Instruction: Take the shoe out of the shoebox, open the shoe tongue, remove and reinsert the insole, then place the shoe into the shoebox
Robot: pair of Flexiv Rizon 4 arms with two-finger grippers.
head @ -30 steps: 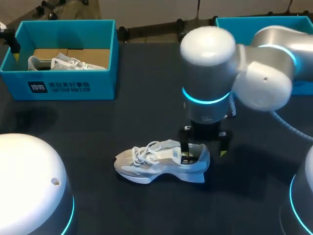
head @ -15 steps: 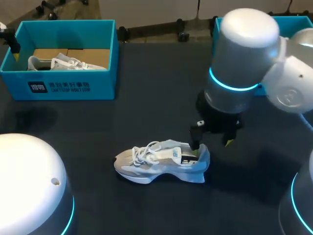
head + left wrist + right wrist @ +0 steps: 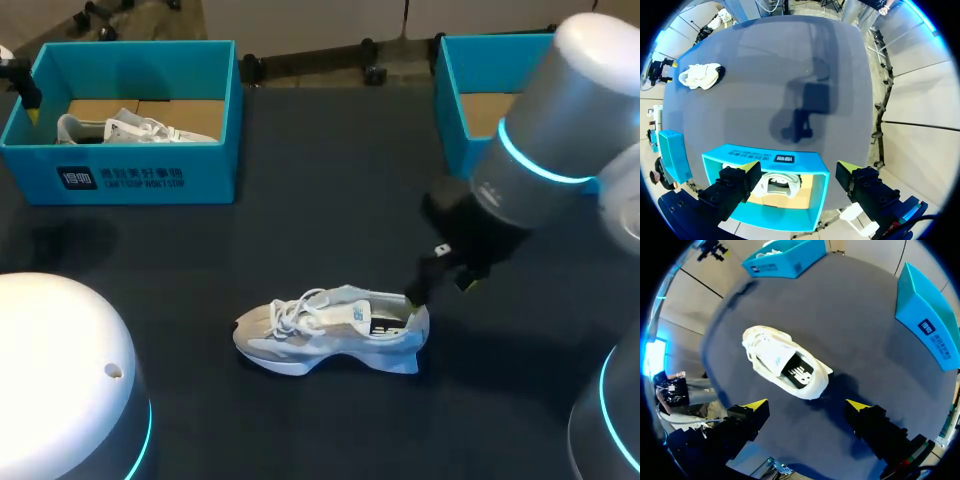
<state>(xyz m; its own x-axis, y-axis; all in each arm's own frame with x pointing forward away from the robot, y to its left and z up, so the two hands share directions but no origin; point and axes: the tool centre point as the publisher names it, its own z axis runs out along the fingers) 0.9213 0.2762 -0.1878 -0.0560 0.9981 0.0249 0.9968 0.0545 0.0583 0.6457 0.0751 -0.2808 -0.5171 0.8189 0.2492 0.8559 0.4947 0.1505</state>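
Over the black table point(image 3: 330, 180), seen from the head camera, a grey-and-white laced sneaker point(image 3: 325, 330) stands on its sole at centre, toe toward 9 o'clock. The right gripper point(image 3: 440, 290) hangs by its heel, at the shoe's 3 o'clock. A teal cardboard shoebox point(image 3: 210, 170) at 10 o'clock holds a white shoe point(image 3: 110, 128); a second teal shoebox point(image 3: 450, 120) sits at 1 o'clock.

From the left wrist, the left gripper point(image 3: 797, 167) hovers over the teal cardboard shoebox point(image 3: 740, 152), fingers spread wide and empty.

From the right wrist, the right gripper point(image 3: 807, 405) gapes wide, gripping nothing, with the sneaker point(image 3: 785, 367) ahead of its fingers.
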